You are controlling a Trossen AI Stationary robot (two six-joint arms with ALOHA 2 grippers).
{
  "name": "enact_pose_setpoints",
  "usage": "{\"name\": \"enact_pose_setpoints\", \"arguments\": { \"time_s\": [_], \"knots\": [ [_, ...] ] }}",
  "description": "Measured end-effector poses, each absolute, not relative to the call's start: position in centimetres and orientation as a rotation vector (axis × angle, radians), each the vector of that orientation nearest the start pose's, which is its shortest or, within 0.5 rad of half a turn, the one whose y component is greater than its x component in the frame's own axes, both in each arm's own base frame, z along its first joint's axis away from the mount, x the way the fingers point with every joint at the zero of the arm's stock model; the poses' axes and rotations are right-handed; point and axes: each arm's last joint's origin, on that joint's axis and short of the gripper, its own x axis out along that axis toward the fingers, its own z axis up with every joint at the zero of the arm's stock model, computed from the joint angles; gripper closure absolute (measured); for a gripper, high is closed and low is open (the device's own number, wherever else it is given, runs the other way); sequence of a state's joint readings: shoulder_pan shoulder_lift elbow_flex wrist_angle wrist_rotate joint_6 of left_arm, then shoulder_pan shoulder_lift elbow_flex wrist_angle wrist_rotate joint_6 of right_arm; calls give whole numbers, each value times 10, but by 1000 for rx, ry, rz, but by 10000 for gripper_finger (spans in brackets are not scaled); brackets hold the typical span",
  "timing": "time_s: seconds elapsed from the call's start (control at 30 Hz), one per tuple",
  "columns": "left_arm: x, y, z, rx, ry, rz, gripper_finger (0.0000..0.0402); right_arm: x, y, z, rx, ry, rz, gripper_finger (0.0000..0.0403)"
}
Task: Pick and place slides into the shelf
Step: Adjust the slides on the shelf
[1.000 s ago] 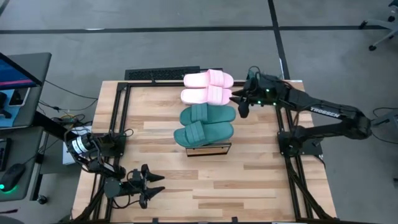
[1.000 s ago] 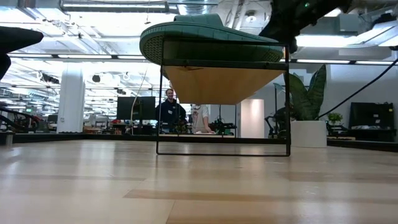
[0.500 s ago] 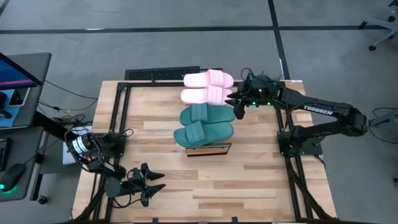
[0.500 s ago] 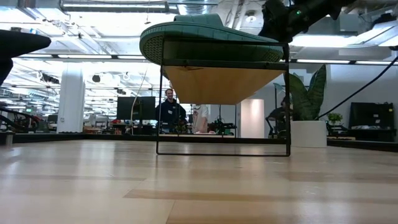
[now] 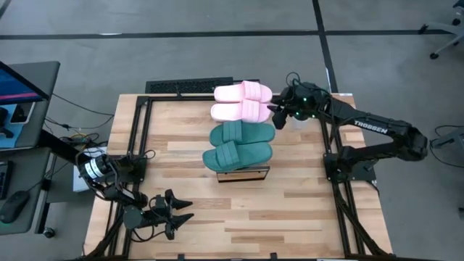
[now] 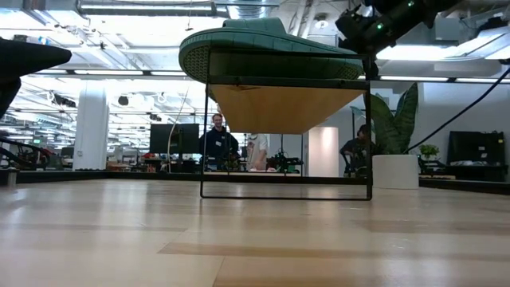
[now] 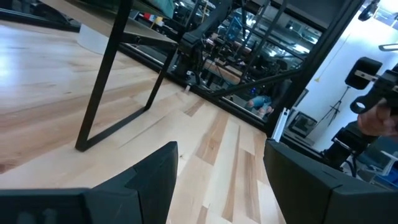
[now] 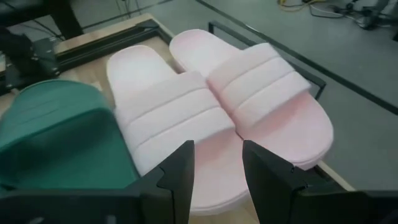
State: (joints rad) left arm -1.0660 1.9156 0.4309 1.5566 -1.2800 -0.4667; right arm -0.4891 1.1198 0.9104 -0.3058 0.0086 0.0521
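Four slides lie side by side across the top of the shelf (image 5: 243, 174). The two pink slides (image 5: 242, 101) are at the far end and the two teal slides (image 5: 239, 145) at the near end. In the low view a teal slide (image 6: 263, 44) rests sole down on the shelf's plank (image 6: 287, 108). My right gripper (image 5: 278, 116) hovers open just right of the pink slides' right ends, tipped downward. In its wrist view the fingers (image 8: 180, 177) stand over the end of the nearer pink slide (image 8: 168, 118); I cannot tell if they touch it. My left gripper (image 5: 179, 211) waits open at the table's near left.
The black metal frame rails (image 5: 138, 138) run along the table's left and right sides. A dark bar (image 5: 181, 86) lies at the far edge behind the shelf. Bare wood tabletop (image 5: 290, 210) stretches in front of the shelf. People stand in the room beyond (image 6: 217, 135).
My right gripper has moved a little toward the table's far edge and toward the pink slides' right ends, staying open. The slides and the shelf have not moved.
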Motion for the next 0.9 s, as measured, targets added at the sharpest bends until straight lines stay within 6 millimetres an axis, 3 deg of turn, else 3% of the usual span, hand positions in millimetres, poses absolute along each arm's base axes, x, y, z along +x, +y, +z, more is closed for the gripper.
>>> {"name": "enact_pose_setpoints", "arguments": {
  "time_s": [0.33,0.63,0.9],
  "knots": [
    [153,-219,118,-542,-79,203,175,212,-114,300,184,506,-495,274],
    [153,-220,119,-552,-75,184,175,239,-130,296,196,569,-502,274],
    [153,-220,118,-547,-75,184,175,242,-132,336,98,476,-626,274]
  ]
}}
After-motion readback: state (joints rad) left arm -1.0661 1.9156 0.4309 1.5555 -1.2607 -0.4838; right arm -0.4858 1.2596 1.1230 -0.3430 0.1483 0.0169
